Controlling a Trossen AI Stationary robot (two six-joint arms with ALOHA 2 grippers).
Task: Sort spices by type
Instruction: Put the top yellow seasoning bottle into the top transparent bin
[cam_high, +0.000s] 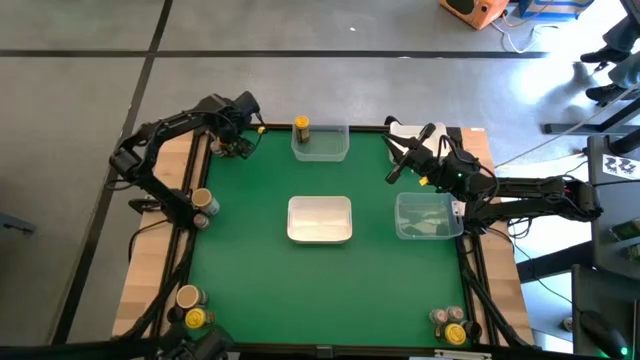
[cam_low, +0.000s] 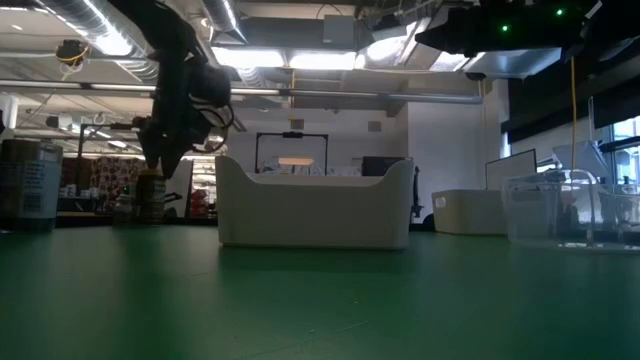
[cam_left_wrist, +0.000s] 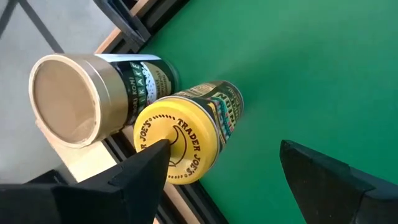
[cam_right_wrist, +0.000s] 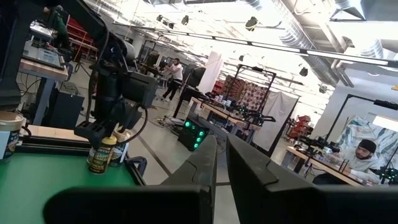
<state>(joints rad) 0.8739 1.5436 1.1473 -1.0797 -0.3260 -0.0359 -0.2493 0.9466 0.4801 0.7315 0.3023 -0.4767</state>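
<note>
My left gripper (cam_left_wrist: 233, 177) is open at the table's far left corner (cam_high: 238, 143), pointing down over two upright spice jars. One jar has a yellow cap (cam_left_wrist: 180, 140), the other a tan cap (cam_left_wrist: 65, 99). One fingertip (cam_left_wrist: 146, 171) shows in front of the yellow cap's edge, and the other finger stands well off to the jar's side. The right wrist view shows this gripper (cam_right_wrist: 102, 134) just above the yellow-capped jar (cam_right_wrist: 99, 157). My right gripper (cam_high: 392, 172) is shut and empty (cam_right_wrist: 221, 155), raised near the far right. My left gripper comes at the yellow-capped jar from above, pointing down, with one fingertip (cam_left_wrist: 146, 171) at the cap's rim (cam_left_wrist: 163, 149). I cannot tell whether it touches the cap. The jar stands upright on the green mat.
A clear tub (cam_high: 321, 143) at the far edge has a yellow-capped jar (cam_high: 301, 128) in it. A white tub (cam_high: 320, 219) sits mid-table and a clear tub (cam_high: 428, 215) on the right. More jars stand at the left edge (cam_high: 203, 203), near left corner (cam_high: 190, 305) and near right corner (cam_high: 450, 325).
</note>
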